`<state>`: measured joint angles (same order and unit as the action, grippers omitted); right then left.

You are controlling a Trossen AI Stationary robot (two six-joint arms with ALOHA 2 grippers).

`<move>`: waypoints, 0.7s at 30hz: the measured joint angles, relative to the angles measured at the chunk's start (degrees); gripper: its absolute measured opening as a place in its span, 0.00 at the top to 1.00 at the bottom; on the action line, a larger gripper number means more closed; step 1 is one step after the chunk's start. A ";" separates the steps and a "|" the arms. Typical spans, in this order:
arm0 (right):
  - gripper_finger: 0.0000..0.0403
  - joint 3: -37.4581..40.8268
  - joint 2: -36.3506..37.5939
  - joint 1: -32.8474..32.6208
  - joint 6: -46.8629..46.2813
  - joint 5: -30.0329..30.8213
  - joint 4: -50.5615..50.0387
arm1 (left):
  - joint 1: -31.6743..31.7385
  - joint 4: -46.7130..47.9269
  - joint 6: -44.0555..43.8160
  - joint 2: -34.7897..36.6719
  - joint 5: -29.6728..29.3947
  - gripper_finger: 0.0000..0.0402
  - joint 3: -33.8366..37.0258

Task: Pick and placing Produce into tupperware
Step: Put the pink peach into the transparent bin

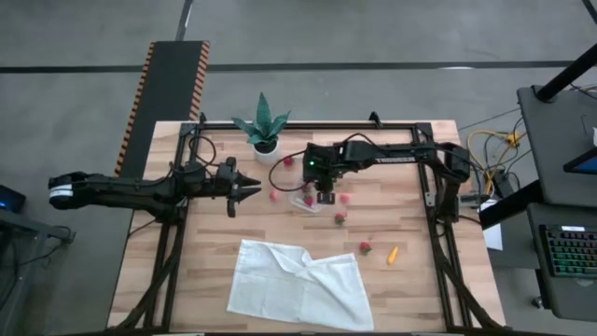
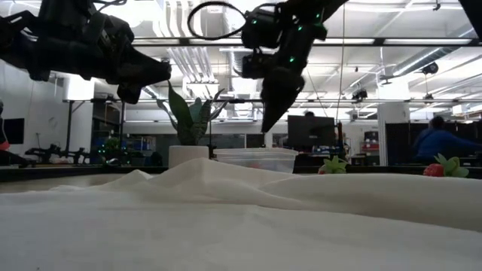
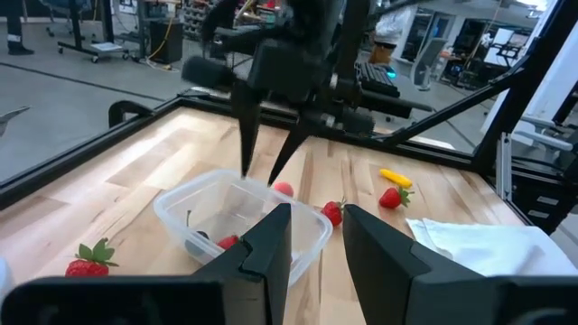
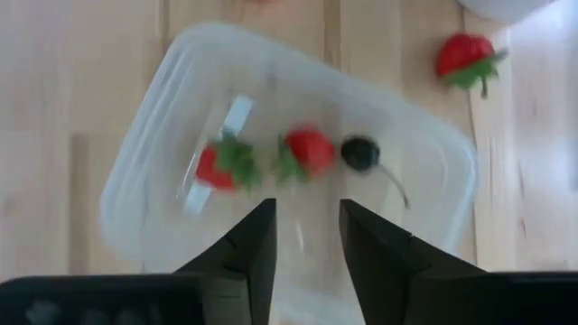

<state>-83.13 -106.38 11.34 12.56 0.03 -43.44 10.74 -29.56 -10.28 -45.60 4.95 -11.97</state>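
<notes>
The clear tupperware [image 4: 163, 117] rests on the wooden table and holds two red strawberry pieces [image 4: 307, 152] and a dark berry [image 4: 361, 153]. My right gripper [image 3: 260, 173] hangs open just above it, fingers pointing down, nothing between them. Several more strawberries lie loose on the table: one [image 1: 274, 196] left of the container, others [image 1: 344, 198] [image 1: 340, 218] to its right. Nearer the front are one more [image 1: 365, 246] and an orange-yellow piece [image 1: 393, 254]. My left gripper [image 1: 247, 182] waits open at the left, held level and clear of everything.
A white cloth [image 1: 298, 285] lies crumpled at the table's near edge. A potted green plant [image 1: 264, 131] stands at the far edge, just behind the container. A black frame [image 1: 401, 126] runs along the table's far and side edges.
</notes>
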 joint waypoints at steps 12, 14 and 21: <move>0.67 7.76 16.92 0.19 -5.35 0.02 -8.21 | 0.00 0.00 -0.05 0.00 0.00 0.78 -0.02; 0.68 12.60 21.37 0.19 -6.81 0.02 -5.47 | -0.01 -0.02 -0.04 0.00 0.00 0.78 -0.01; 0.67 31.14 34.98 -0.42 -12.27 -1.93 13.30 | -0.02 -0.23 0.02 -0.02 0.00 0.78 -0.42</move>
<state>-52.00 -71.40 10.92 0.28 -1.90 -30.14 10.72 -29.79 -10.26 -45.63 4.95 -12.38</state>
